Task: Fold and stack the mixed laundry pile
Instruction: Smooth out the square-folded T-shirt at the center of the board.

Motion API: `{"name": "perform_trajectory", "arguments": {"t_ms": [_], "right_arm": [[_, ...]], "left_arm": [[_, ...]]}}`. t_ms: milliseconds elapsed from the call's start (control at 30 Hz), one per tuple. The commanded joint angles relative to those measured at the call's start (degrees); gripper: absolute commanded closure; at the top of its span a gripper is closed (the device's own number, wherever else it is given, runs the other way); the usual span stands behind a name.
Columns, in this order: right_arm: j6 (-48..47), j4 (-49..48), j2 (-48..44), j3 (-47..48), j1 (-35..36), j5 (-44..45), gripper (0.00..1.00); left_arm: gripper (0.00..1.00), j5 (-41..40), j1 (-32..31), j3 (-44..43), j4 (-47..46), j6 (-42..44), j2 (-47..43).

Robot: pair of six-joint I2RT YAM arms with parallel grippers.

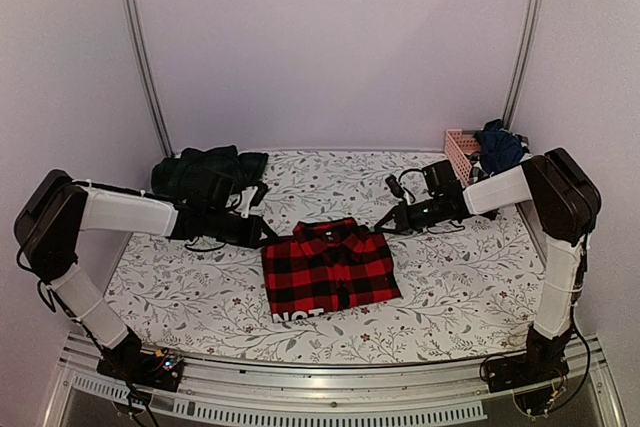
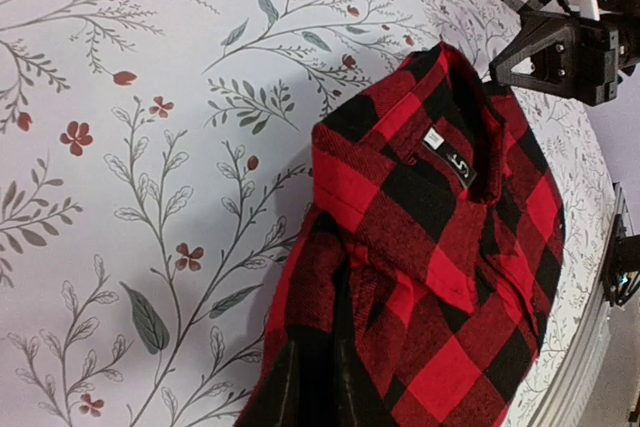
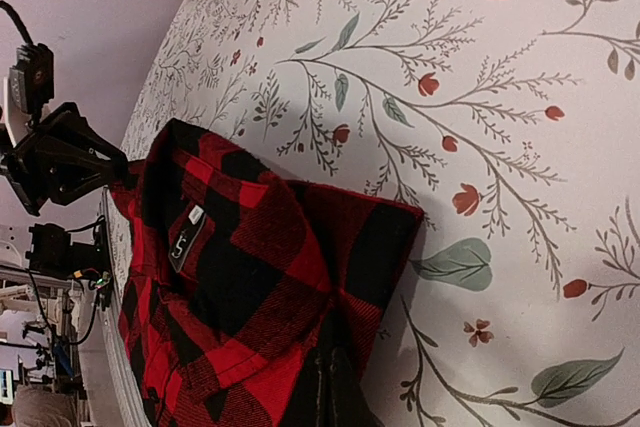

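Observation:
The red-and-black checked flannel shirt (image 1: 328, 267) lies folded in the middle of the table, collar and label toward the back. My left gripper (image 1: 268, 235) is at its back left corner, and in the left wrist view its dark fingers (image 2: 325, 387) are pinched together on a bunched fold of the shirt (image 2: 440, 247). My right gripper (image 1: 385, 222) is at the back right corner, shut (image 3: 335, 397) on the shirt's edge (image 3: 250, 277). The dark green tartan piece (image 1: 205, 175) sits with dark clothes at the back left.
A pink slatted basket (image 1: 462, 152) stands at the back right with a navy garment (image 1: 498, 145) in it. The white leaf-patterned cloth (image 1: 450, 287) covers the table. Each wrist view shows the other gripper across the shirt (image 2: 560, 47) (image 3: 60, 157).

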State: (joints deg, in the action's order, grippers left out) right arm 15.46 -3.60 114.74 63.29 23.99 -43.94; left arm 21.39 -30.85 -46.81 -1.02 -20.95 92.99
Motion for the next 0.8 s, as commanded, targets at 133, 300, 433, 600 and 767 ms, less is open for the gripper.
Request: {"name": "perform_trajectory", "arguments": {"t_ms": [133, 300, 433, 600, 767], "right_arm": [[-1.5, -0.6, -2.3, 0.0, 0.4, -0.1, 1.00], [-1.6, -0.7, -2.0, 0.2, 0.4, 0.0, 1.00], [-1.6, -0.6, -1.8, 0.2, 0.4, -0.3, 1.00], [-1.6, -0.6, -1.6, 0.0, 0.4, -0.4, 1.00], [-1.6, -0.5, -1.6, -0.1, 0.4, -0.4, 1.00]], "left_arm": [[0.81, 2.6, 0.2, -1.2, -0.9, 0.3, 2.8], [0.78, 3.3, 0.2, -1.6, -0.7, 0.3, 3.4], [0.59, -0.4, 0.3, -1.3, 0.6, -0.3, 1.4], [0.58, -0.8, 0.9, -2.3, 3.3, -1.6, -2.1], [0.58, 0.6, 1.1, -3.2, 5.1, -2.5, -2.4]]}}
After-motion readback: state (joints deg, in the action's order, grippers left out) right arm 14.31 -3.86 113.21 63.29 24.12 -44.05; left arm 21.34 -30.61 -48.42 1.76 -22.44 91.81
